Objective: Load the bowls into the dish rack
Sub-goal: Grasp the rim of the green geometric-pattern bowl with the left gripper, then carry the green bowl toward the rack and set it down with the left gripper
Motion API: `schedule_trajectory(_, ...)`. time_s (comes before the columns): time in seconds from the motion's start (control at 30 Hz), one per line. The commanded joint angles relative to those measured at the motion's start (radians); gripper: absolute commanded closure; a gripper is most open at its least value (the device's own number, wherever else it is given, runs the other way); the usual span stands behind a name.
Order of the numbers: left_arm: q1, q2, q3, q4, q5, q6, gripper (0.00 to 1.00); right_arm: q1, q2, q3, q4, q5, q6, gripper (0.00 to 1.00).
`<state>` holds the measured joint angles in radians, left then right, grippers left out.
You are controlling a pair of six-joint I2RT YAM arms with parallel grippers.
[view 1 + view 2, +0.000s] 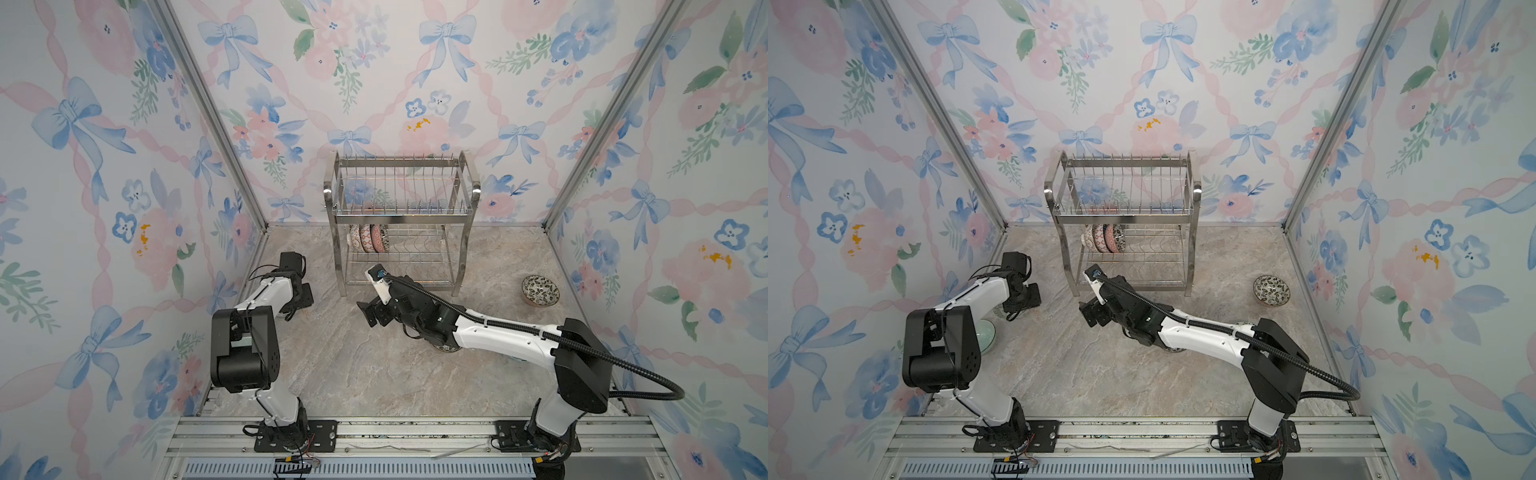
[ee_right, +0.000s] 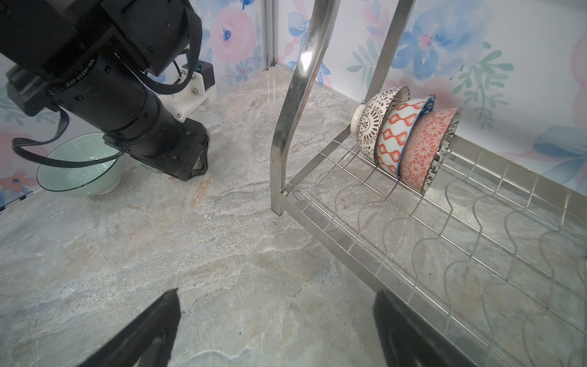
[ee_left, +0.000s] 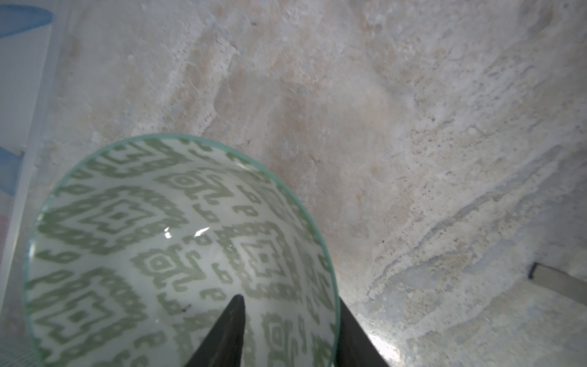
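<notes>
Top: rack [image 1: 401, 216] against back wall, bowls [image 1: 369, 238] on edge, lower tier, left end; leafy bowl [image 1: 540, 290] near right wall. Left wrist: left gripper [image 3: 289, 302] apart, straddling green bowl [image 3: 143, 254] rim. Right wrist: right gripper [image 2: 279, 333] wide, empty, over open marble table [image 2: 158, 254] beside rack leg.

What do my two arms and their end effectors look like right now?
Both arms are alike: the left arm and right arm have white links between black joint housings, on black base plates. A thick black ribbed cable loops along the right arm; thin black wires run on the left. The left end effector and right end effector have black, tapering fingers.
</notes>
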<state>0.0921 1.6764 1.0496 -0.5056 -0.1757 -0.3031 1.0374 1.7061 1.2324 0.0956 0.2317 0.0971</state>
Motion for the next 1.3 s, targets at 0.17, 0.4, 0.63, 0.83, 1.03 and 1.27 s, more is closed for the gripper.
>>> schedule_trajectory(0.17, 0.031, 0.034, 0.023, -0.040, 0.025, 0.019, 0.78, 0.013, -0.042, 0.027, -0.038, 0.033, 0.004, 0.04)
schedule_trajectory(0.4, 0.031, 0.024, 0.020, -0.056, 0.028, 0.018, 0.93, 0.012, -0.046, 0.026, -0.058, 0.033, 0.006, 0.03)
schedule_trajectory(0.63, 0.029, 0.011, 0.025, -0.056, 0.053, 0.019, 1.00, 0.014, -0.043, 0.070, -0.084, 0.032, -0.005, 0.04)
schedule_trajectory(0.83, -0.020, -0.031, 0.009, -0.056, 0.096, 0.002, 1.00, 0.017, -0.035, 0.091, -0.108, 0.046, -0.018, 0.03)
schedule_trajectory(1.03, -0.216, -0.128, -0.016, -0.102, 0.075, -0.070, 1.00, -0.014, -0.102, 0.069, -0.159, 0.069, -0.030, 0.03)
schedule_trajectory(1.27, -0.435, -0.233, -0.107, -0.118, 0.062, -0.185, 1.00, -0.083, -0.247, -0.051, -0.168, 0.076, 0.020, 0.04)
